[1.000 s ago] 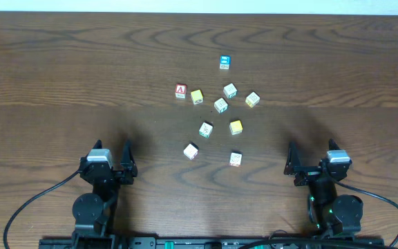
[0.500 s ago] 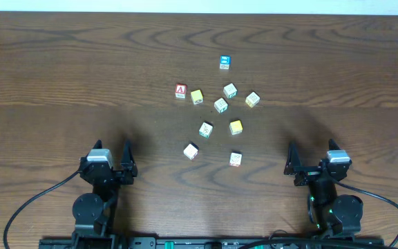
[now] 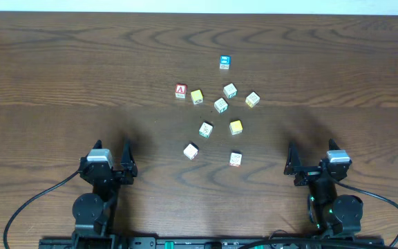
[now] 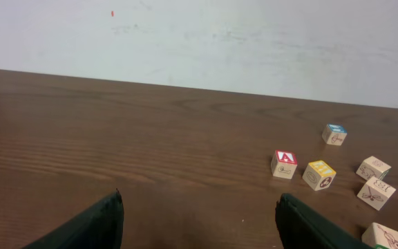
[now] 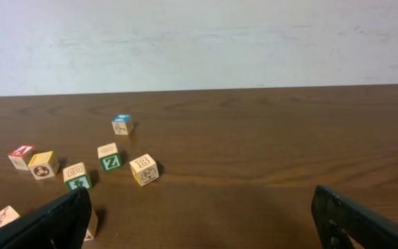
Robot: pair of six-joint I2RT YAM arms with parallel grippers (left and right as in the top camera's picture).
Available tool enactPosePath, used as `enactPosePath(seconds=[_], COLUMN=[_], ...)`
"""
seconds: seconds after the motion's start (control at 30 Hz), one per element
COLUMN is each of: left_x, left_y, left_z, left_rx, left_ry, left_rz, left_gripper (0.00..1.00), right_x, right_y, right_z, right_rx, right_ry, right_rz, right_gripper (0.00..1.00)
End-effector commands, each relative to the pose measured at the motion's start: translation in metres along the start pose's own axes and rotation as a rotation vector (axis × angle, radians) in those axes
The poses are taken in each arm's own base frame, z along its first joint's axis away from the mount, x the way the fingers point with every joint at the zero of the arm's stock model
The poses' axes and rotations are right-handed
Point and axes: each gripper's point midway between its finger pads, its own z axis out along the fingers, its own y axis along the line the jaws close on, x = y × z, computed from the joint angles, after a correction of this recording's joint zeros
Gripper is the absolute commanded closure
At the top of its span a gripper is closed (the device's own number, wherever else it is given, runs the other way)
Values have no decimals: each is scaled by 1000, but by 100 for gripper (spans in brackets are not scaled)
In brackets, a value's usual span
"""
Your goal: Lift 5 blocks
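Note:
Several small wooden blocks lie scattered mid-table in the overhead view. Among them are a yellow block, another yellow block, a teal-marked whitish block, a whitish block and a whitish block nearest the front. My left gripper rests open at the front left, well short of them. My right gripper rests open at the front right. In the left wrist view the left gripper holds nothing, and the yellow block lies ahead to the right. The right gripper is also empty, with a yellowish "B" block ahead to the left.
A blue-faced cube sits farthest back and a red "A" cube at the cluster's left. More whitish cubes lie in the back row. A white wall runs behind the table's far edge.

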Motion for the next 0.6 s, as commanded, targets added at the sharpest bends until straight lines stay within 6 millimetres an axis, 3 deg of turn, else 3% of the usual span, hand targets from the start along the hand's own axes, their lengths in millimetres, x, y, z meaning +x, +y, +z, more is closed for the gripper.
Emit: enactPosePath(seconds=[0.0,0.47,0.57], left_x=[14,14,14], left_y=[8,8,8], left_z=[0,0,0], left_rx=[-41,-41,-41], left_ry=[44,44,44], left_rz=[-8,-8,-8], left_gripper=[29,29,29], right_x=[2,2,-1], right_y=[-3,-3,-18], right_z=[0,0,-1], right_rx=[17,17,100], right_ry=[8,7,0], right_rz=[12,12,-135], right_gripper=[1,1,1])
